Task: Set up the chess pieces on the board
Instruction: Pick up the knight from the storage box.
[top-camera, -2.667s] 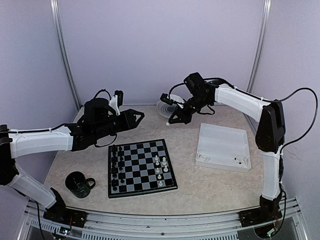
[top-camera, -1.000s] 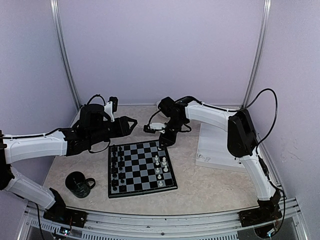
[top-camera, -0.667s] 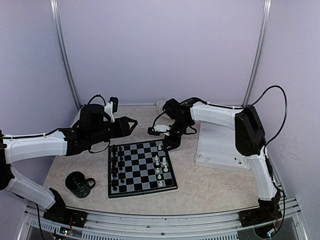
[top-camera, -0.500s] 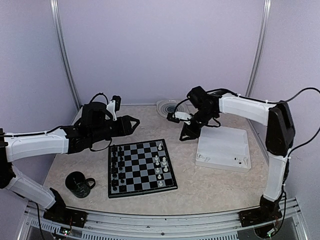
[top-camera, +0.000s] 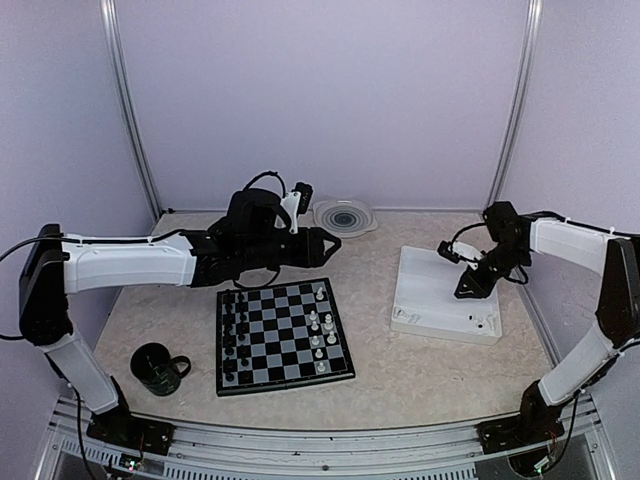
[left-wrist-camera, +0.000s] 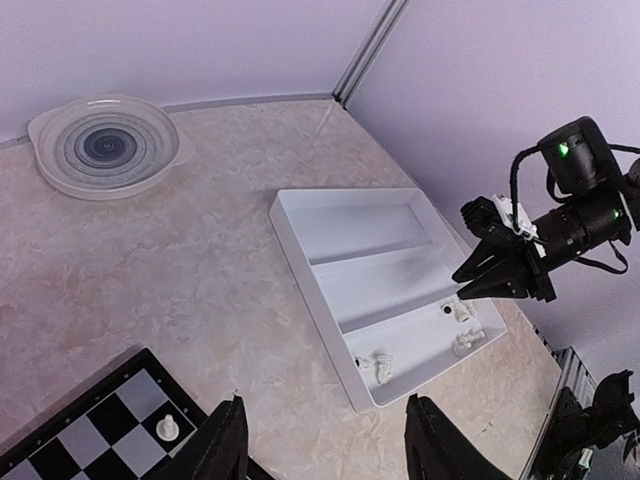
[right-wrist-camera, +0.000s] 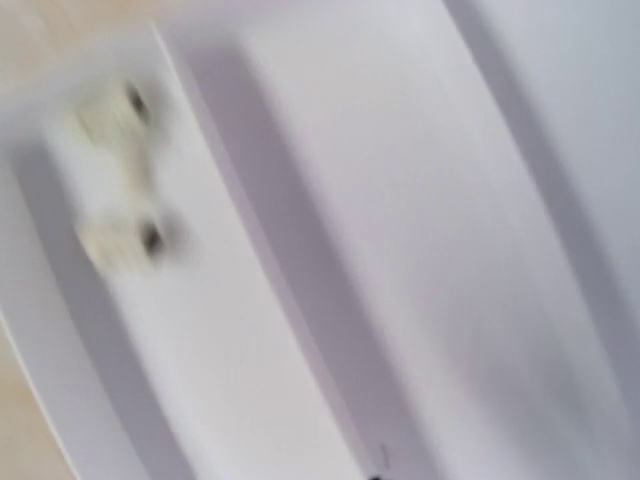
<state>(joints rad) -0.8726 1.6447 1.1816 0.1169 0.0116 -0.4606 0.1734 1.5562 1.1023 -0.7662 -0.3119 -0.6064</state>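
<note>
The board (top-camera: 283, 335) lies at centre front, with black chess pieces (top-camera: 235, 335) in its left columns and white chess pieces (top-camera: 322, 330) near its right edge. One white piece (top-camera: 319, 293) stands at the far right corner and shows in the left wrist view (left-wrist-camera: 168, 428). My left gripper (top-camera: 325, 243) (left-wrist-camera: 330, 455) hovers open and empty beyond the board's far edge. My right gripper (top-camera: 470, 285) (left-wrist-camera: 462, 288) hangs over the white tray (top-camera: 410, 310) with its tips slightly apart and empty. A few white pieces (left-wrist-camera: 380, 365) lie in the tray's near compartment. They are blurred in the right wrist view (right-wrist-camera: 115, 235).
A black mug (top-camera: 160, 367) stands left of the board. A clear round dish (top-camera: 345, 215) (left-wrist-camera: 105, 145) sits at the back middle. The tray (left-wrist-camera: 300, 240) has long compartments with raised walls (right-wrist-camera: 250, 230). Purple walls close the back and sides.
My right gripper dropped to the board's far right corner, left a white piece there, then swung right over the tray. My left arm moved right along the board's far edge.
</note>
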